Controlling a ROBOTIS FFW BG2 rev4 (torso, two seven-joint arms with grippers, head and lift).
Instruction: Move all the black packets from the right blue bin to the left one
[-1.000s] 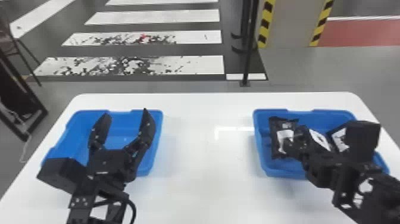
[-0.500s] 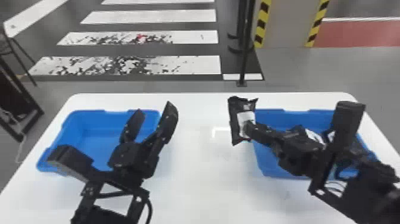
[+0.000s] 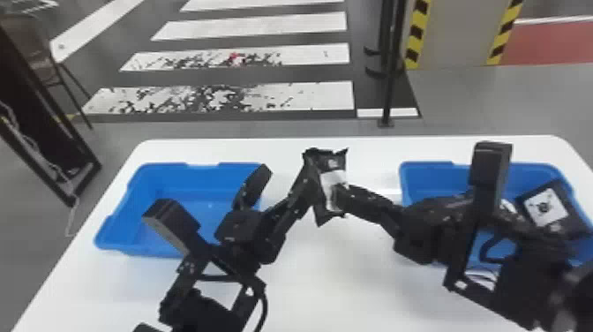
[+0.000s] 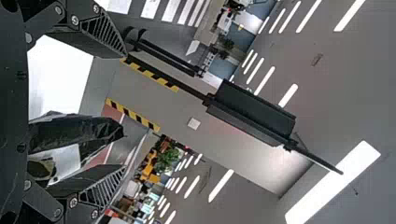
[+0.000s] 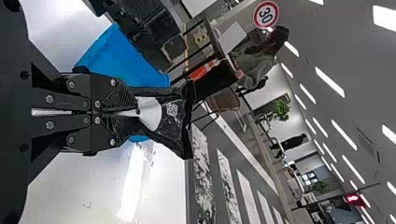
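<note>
My left gripper (image 3: 286, 173) stands open over the right side of the left blue bin (image 3: 167, 176). Between the bins, my right gripper (image 3: 343, 196) is shut on a black packet (image 3: 332, 162) with a white label, held above the table against the left gripper's right finger as the head view shows it. In the left wrist view the packet (image 4: 77, 133) lies between the spread fingers of the left gripper (image 4: 124, 111), closer to one. The right wrist view has the right gripper (image 5: 136, 112) pinching the packet (image 5: 173, 122). Another black packet (image 3: 547, 207) rests in the right blue bin (image 3: 434, 165).
The white table (image 3: 335, 273) carries both bins. My right forearm crosses above the right bin, partly covering it. Beyond the table stand a thin black post (image 3: 390, 88) and, at the left, a dark frame (image 3: 53, 132).
The right gripper has carried its packet out from the right bin and leftwards to mid-table. The left gripper has moved right and turned toward it, its fingers now around the packet's side.
</note>
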